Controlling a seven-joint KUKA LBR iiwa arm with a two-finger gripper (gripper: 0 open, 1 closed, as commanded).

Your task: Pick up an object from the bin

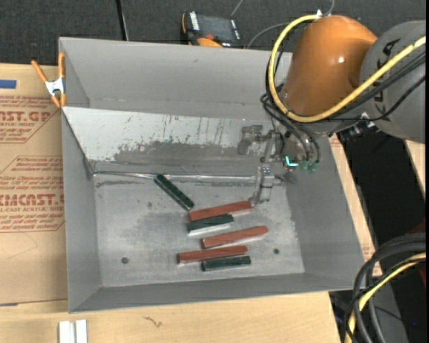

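hand point(261, 193) just beside the uppermost red-brown bar point(220, 211)

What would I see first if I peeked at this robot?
The big shiny orange dome on the robot's arm, at the upper right, catches the eye first. Below it, the hand hangs by the right end of a reddish-brown stick on the floor of the grey bin. More sticks, reddish-brown and dark green, lie bunched nearby.

Reddish-brown flat bar point(222, 210), lying slightly tilted, centre-right on the bin point(79, 191) floor
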